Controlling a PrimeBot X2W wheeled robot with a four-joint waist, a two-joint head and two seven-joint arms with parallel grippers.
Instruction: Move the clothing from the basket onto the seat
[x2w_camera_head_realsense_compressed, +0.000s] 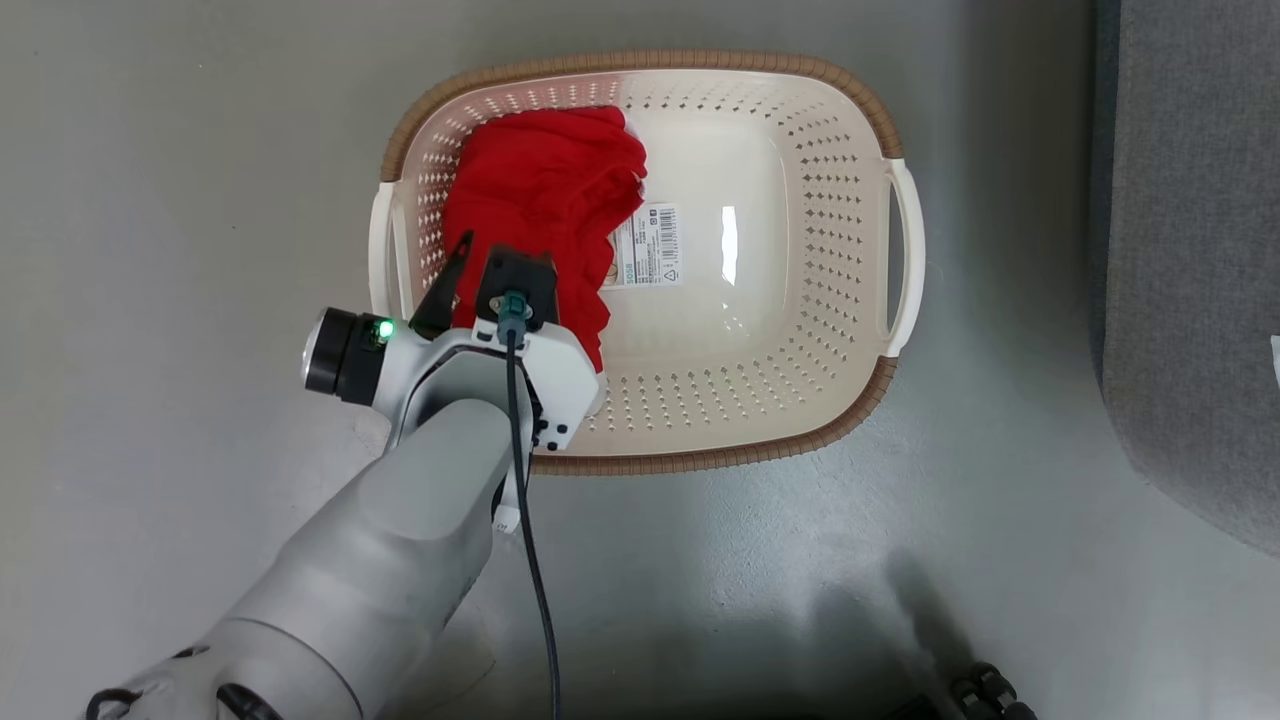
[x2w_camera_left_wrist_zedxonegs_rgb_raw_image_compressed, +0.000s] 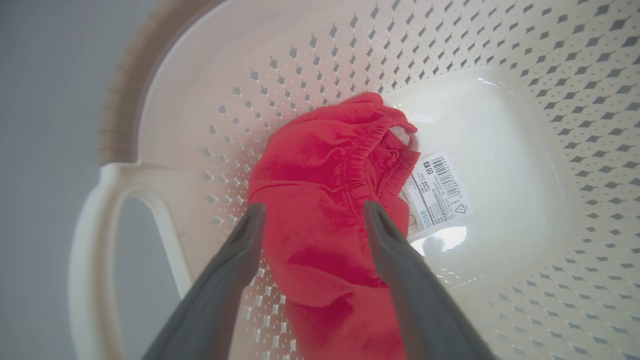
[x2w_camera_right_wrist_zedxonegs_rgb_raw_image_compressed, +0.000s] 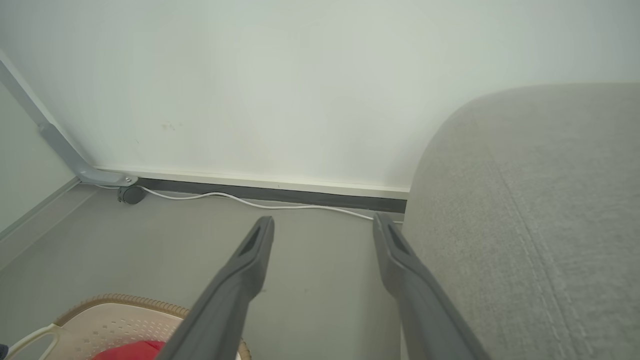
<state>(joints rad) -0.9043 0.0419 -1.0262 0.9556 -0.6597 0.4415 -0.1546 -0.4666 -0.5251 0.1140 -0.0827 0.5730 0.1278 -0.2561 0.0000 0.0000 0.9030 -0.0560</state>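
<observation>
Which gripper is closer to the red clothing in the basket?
Left. The left gripper hangs open over the red clothing inside the basket; the right gripper is off beside the sofa.

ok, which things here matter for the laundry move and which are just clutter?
Job: red clothing, basket, sofa, left tool open over the clothing.
Clutter: white cable along the wall, metal leg with a caster, label on the basket base.

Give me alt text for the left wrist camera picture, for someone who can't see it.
The left gripper, jaws open, hangs over a crumpled red garment lying in a cream perforated basket. A barcode label shows on the basket's floor right beside the garment.
</observation>
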